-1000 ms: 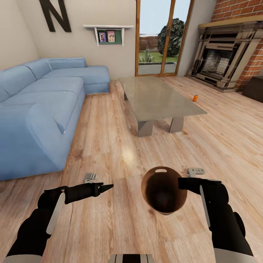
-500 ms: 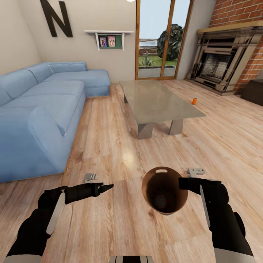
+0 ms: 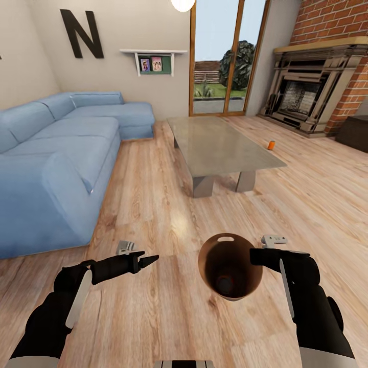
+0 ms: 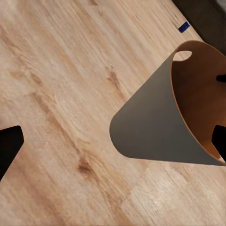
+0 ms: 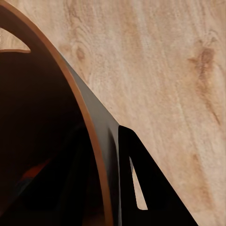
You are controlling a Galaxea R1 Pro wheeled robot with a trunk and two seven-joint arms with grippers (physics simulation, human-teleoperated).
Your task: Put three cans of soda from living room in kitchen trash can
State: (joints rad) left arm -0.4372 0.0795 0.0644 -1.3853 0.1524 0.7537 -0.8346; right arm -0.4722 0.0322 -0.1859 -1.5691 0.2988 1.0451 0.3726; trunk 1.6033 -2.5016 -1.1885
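In the head view my right gripper (image 3: 254,257) is shut on the rim of the tash can (image 3: 230,266), a brown coppery-rimmed bin held just above the wood floor. A finger (image 5: 141,188) presses its outer wall. At its dark bottom lies a round grey end (image 3: 223,282), and the right wrist view shows an orange glint (image 5: 32,172) there. One orange can of soda (image 3: 271,145) stands on the floor right of the coffee table (image 3: 220,140). My left gripper (image 3: 149,261) hovers open left of the bin, fingertips (image 4: 9,146) wide apart around empty air.
This is the living room. A blue sectional sofa (image 3: 61,153) fills the left side. Wood-framed glass doors (image 3: 225,56) stand at the back, a stone fireplace (image 3: 301,94) at the right and a dark cabinet (image 3: 355,132) at the right edge.
The whole head picture has slid downward, so the camera has moved. A grey round end now shows at the bin's bottom. Both arms and the bin hold their places.
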